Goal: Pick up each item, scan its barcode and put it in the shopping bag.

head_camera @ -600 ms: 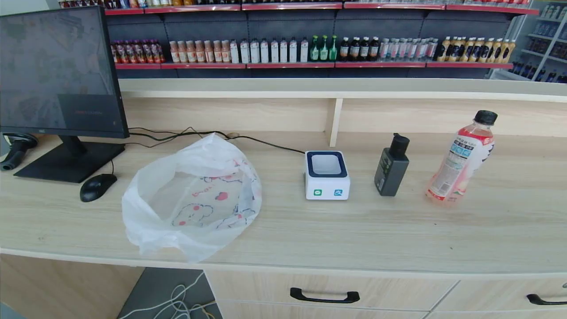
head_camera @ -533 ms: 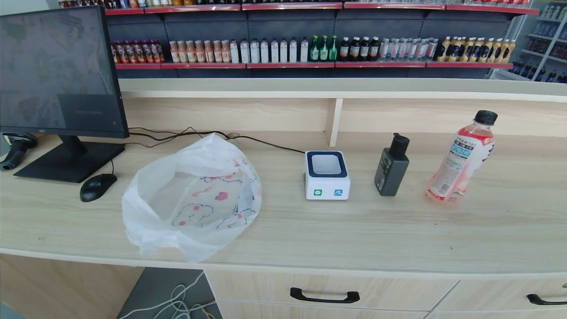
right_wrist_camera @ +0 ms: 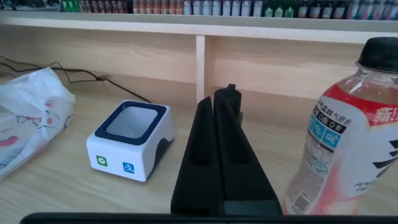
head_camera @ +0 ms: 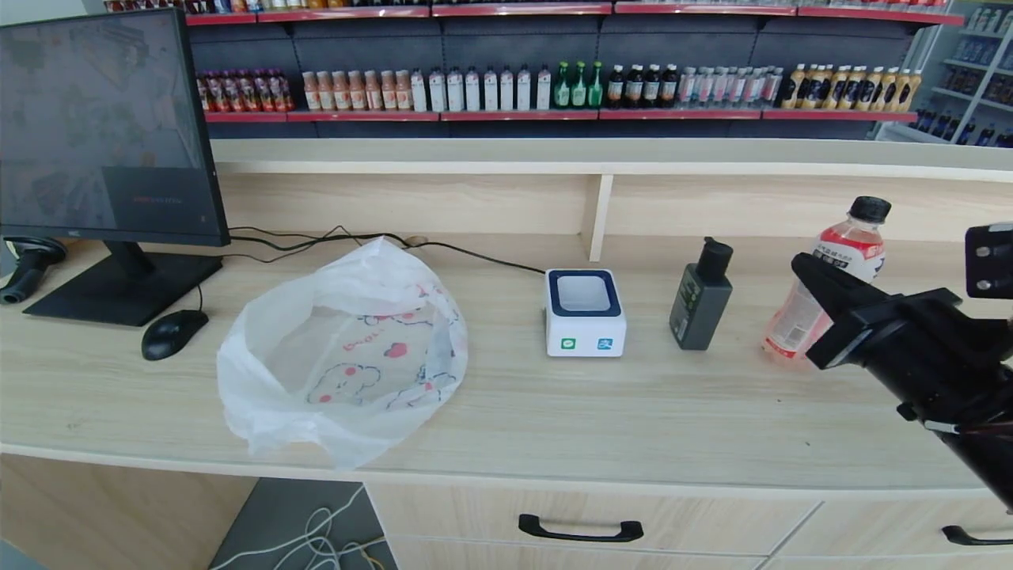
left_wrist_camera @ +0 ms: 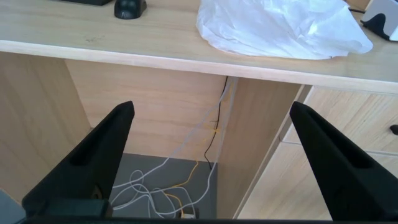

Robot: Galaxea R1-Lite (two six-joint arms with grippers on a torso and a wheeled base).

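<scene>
— What is changing?
— Left to right: the left gripper [left_wrist_camera: 211, 107] is hanging wide open under the counter [head_camera: 554, 412]. The bag [head_camera: 340, 356] is lying at the scanner's [head_camera: 584, 313] nine o'clock, with the dark bottle [head_camera: 700, 297] and pink bottle [head_camera: 853, 237] standing at its three. The right gripper [head_camera: 807, 273], fingers pressed together and empty, is newly coming in from four o'clock, just before the pink bottle.
— Meaning?
— Probably the first pick is starting; nothing looks bagged.

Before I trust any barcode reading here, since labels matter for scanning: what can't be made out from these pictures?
Dark pump bottle: label print too small in the head view; in the right wrist view the shut right gripper covers nearly all of it.
Pink drink bottle: middle partly hidden by the right gripper in the head view; base cut off at the right wrist view's edge.
Shopping bag: inside veiled by its cloudy plastic.
</scene>
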